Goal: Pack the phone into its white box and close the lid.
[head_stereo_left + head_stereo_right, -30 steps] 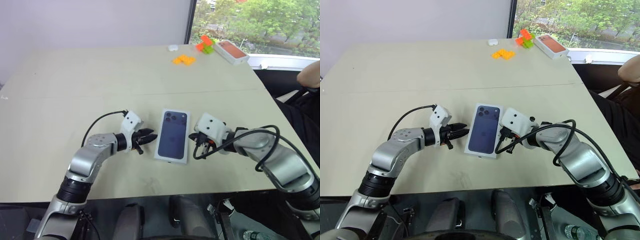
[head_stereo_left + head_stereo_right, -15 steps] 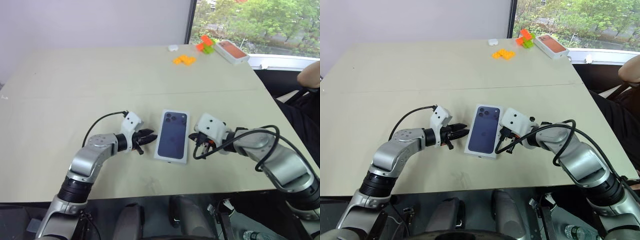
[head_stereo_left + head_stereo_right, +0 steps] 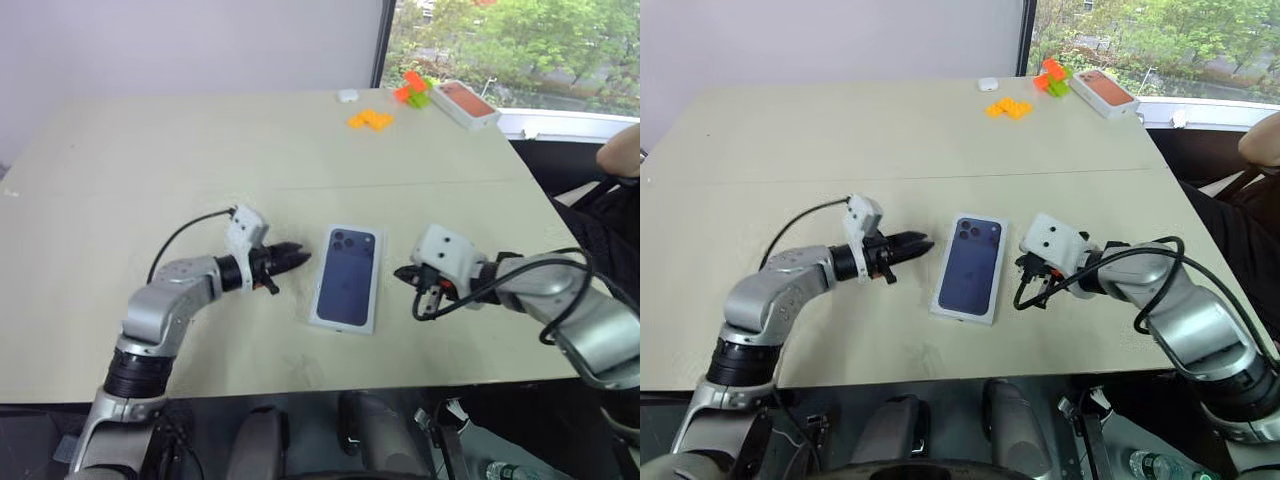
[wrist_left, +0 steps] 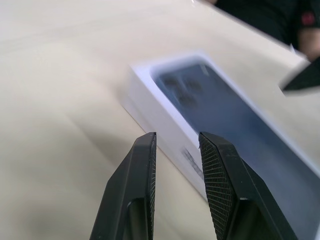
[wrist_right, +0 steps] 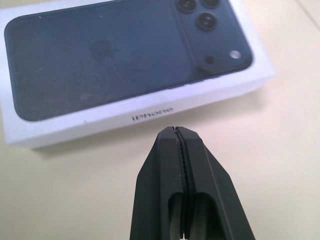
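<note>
The white box point(image 3: 340, 321) lies closed on the table with the lid point(image 3: 346, 274) on it, the printed dark blue phone facing up. The phone itself is hidden. My left gripper point(image 3: 300, 256) hovers just left of the box, pointing at its upper left side, open by a narrow gap with nothing between the fingers point(image 4: 145, 165). My right gripper point(image 3: 400, 272) is shut and empty, a short way off the box's right side. In the right wrist view its closed tips point(image 5: 174, 129) face the long white wall marked "iPhone".
At the far right of the table lie orange blocks point(image 3: 368, 120), orange and green blocks point(image 3: 411, 90), a box with an orange-red top point(image 3: 465, 103) and a small white object point(image 3: 346, 96). A person's arm point(image 3: 620, 150) shows past the right edge.
Both grippers have drawn back from the box's sides: the left one rose and moved left, the right one moved right. The box has shifted slightly toward me.
</note>
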`<act>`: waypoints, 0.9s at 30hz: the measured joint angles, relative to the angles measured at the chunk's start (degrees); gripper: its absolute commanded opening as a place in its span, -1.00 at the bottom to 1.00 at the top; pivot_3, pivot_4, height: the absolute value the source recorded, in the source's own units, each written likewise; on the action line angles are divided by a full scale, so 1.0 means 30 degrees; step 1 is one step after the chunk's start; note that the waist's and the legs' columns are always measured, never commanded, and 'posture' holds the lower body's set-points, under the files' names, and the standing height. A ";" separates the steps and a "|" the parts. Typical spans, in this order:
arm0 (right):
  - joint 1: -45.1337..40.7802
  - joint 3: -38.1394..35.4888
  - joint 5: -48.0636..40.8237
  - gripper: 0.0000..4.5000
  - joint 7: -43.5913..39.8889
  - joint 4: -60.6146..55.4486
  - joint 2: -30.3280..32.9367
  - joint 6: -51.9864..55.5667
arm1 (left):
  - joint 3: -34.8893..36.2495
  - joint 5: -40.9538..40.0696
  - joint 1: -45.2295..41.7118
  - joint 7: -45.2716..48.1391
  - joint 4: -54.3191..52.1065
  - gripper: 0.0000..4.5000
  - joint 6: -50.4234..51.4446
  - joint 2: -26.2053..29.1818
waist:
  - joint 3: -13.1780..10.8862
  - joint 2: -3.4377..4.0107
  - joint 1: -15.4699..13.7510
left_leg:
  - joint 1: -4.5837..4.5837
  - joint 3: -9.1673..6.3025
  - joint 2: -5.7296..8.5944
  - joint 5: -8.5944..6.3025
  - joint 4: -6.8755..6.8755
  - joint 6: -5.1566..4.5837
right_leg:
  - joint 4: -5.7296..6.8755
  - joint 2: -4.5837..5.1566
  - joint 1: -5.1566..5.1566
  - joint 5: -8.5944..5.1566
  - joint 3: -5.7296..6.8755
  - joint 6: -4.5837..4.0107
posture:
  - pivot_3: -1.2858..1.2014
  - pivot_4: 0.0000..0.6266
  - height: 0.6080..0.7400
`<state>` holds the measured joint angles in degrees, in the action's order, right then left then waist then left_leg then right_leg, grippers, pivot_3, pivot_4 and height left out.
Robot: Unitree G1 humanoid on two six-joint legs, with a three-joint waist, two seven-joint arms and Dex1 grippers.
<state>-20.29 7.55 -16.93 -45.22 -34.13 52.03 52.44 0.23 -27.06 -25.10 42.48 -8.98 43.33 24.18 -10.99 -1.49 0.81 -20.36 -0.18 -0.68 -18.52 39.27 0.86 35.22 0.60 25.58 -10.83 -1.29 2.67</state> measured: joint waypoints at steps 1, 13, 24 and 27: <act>0.0096 -0.0135 -0.0095 -1.00 -0.0140 -0.0077 0.0030 -0.0217 | 0.0183 0.0011 -0.0416 -0.0112 0.0148 -0.36 -0.0090 -0.0062 | 0.0000 0.0000 0.0003 | 0.0006 0.0002 0.0001 0.0000 0.0000 0.0000 | -0.0009 -0.0001 -0.0013 -0.0001 0.0007 0.0001 | 0.03 -0.52 1.00; 0.0624 0.0455 -0.2302 -1.00 -0.0215 -0.2331 -0.1669 0.0446 | -0.2703 0.2768 -0.4391 -0.0815 0.5671 -0.36 -0.3286 -0.2888 | -0.0003 -0.0006 -0.0056 | -0.0007 0.0000 0.0019 -0.0001 -0.0001 0.0000 | -0.0029 0.0008 -0.0022 0.0016 0.0010 0.0030 | 0.03 -0.52 1.00; 0.0633 0.2421 -0.2150 -1.00 0.1129 -0.1466 -0.2530 0.1534 | -0.4355 0.5811 -0.6179 -0.1211 0.9515 -0.36 -0.5084 -0.3785 | 0.0010 -0.0008 -0.0031 | 0.0011 -0.0003 0.0016 -0.0001 -0.0004 0.0000 | -0.0026 0.0014 -0.0060 -0.0001 0.0015 0.0006 | 0.03 -0.52 1.00; 0.0676 0.2591 -0.2049 -1.00 0.1461 -0.1053 -0.2583 0.1691 | -0.4295 0.5907 -0.6178 -0.1289 0.9578 -0.36 -0.5048 -0.3985 | 0.0015 -0.0012 -0.0057 | 0.0012 -0.0005 0.0018 -0.0001 -0.0004 0.0000 | -0.0028 0.0020 -0.0073 -0.0002 0.0015 0.0009 | 0.03 -0.52 1.00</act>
<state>-18.26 15.32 -23.08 -40.83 -37.29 44.28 57.51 -12.65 -9.34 -43.63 38.62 19.75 28.18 12.22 -10.95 -1.53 0.64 -20.33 -0.19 -0.63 -18.52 39.25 0.86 35.14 0.66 25.36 -10.84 -1.24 2.69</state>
